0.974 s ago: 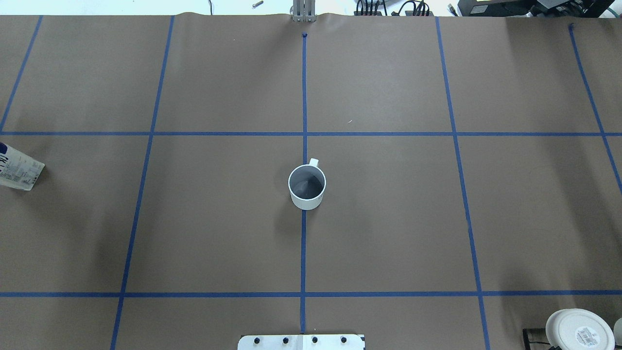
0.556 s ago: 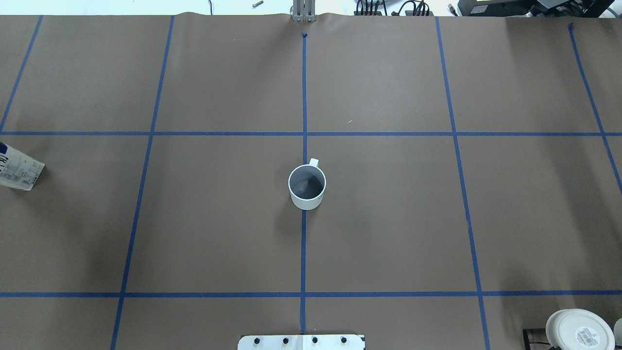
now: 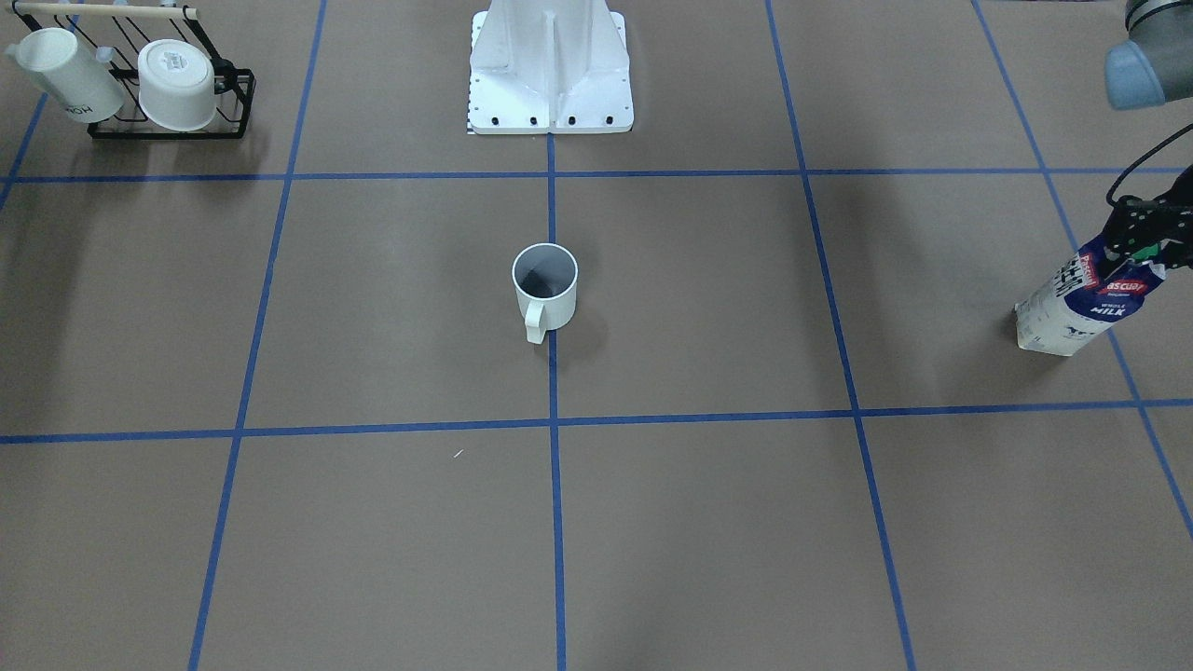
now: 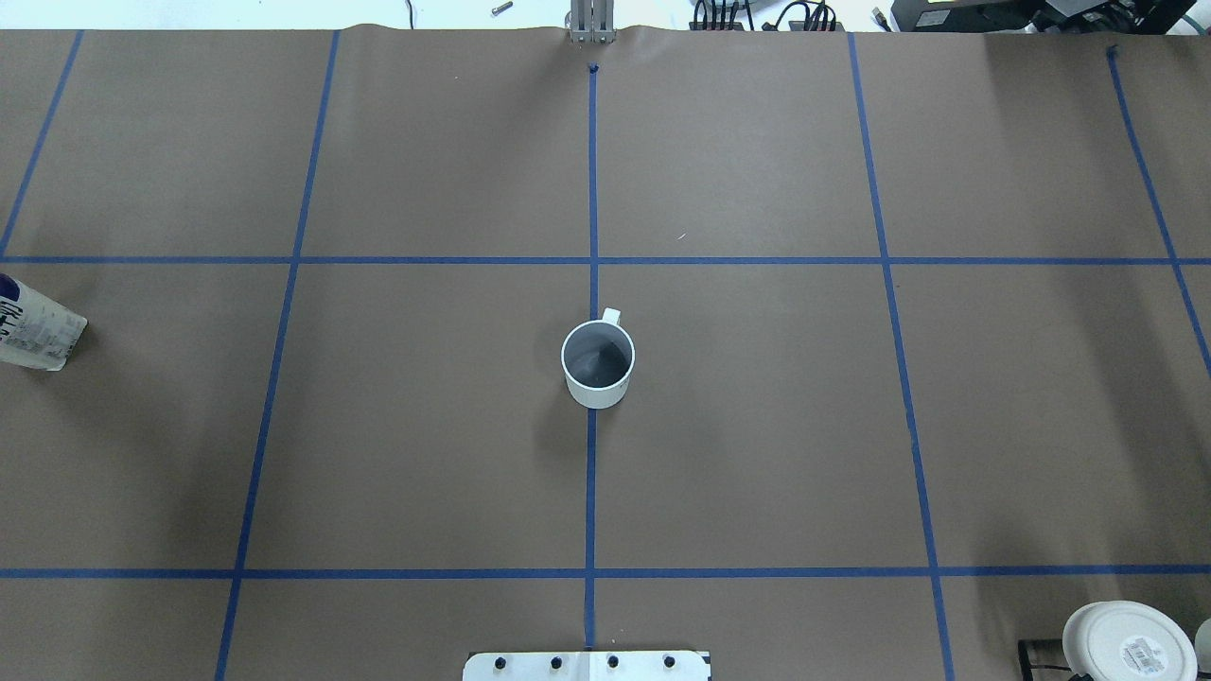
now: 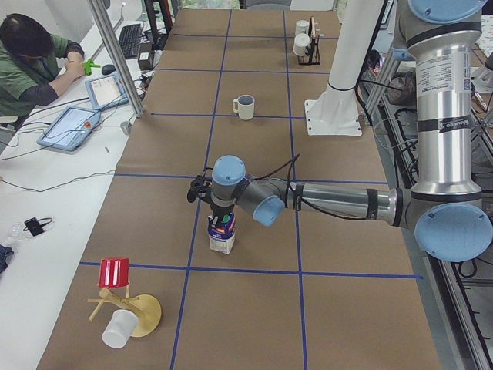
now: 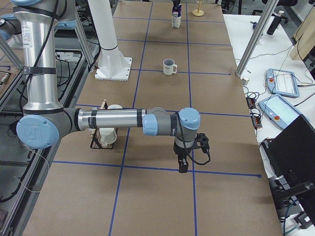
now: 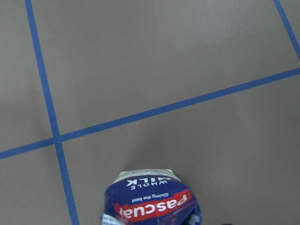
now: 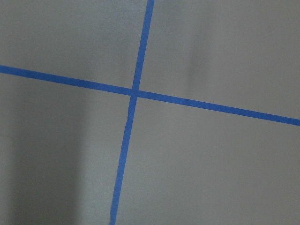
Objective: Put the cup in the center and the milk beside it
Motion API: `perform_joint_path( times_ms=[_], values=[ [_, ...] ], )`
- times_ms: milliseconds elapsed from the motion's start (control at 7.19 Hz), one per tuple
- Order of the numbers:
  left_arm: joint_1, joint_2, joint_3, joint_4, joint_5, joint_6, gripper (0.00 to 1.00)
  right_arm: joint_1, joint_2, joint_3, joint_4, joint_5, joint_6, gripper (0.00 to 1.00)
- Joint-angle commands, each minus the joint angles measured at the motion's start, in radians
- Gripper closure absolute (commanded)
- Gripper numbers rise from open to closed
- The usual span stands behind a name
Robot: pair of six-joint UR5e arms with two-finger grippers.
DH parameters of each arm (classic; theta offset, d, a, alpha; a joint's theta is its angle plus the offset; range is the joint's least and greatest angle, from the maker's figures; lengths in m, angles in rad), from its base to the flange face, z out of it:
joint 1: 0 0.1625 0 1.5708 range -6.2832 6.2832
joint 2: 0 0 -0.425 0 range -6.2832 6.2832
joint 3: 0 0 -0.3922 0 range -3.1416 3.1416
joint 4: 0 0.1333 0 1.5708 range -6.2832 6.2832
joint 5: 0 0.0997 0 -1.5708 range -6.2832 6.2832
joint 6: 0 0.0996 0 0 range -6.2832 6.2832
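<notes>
The plain white cup (image 4: 598, 359) stands upright on the blue tape line in the center (image 4: 590, 473) of the grid, its handle away from the robot; it also shows in the front view (image 3: 545, 291). The milk carton (image 3: 1086, 303) stands far out on my left side, cut off by the overhead view's left edge (image 4: 33, 326). My left gripper (image 3: 1142, 238) sits on the carton's top by the green cap and is closing on it. In the left wrist view the carton's top (image 7: 152, 204) is close below. My right gripper (image 6: 183, 168) hangs over bare table; it is open.
A black wire rack with two other white cups (image 3: 140, 84) stands near the robot's right side. The white robot base (image 3: 550, 75) is at the table's near edge. A wooden stand with a red cup (image 5: 115, 277) and a white cup (image 5: 119, 327) on it stands beyond the carton.
The milk carton has shifted very slightly at the overhead view's left edge. The cup has not moved.
</notes>
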Motion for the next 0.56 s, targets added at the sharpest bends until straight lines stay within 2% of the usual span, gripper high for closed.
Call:
perform_joint_path(
  times_ms=[0,278,417],
  values=[
    [-0.005,0.0,-0.002,-0.001,0.0,0.002,1.0,0.0,0.0,-0.001,0.0,0.0,0.0,0.0],
    [-0.01,0.002,-0.066,0.033,-0.029,-0.011,1.0,0.0,0.0,-0.002,0.0,0.0,-0.002,0.0],
    [-0.012,-0.012,-0.099,0.088,-0.053,-0.015,1.0,0.0,0.0,-0.005,0.0,0.0,-0.002,0.0]
  ],
)
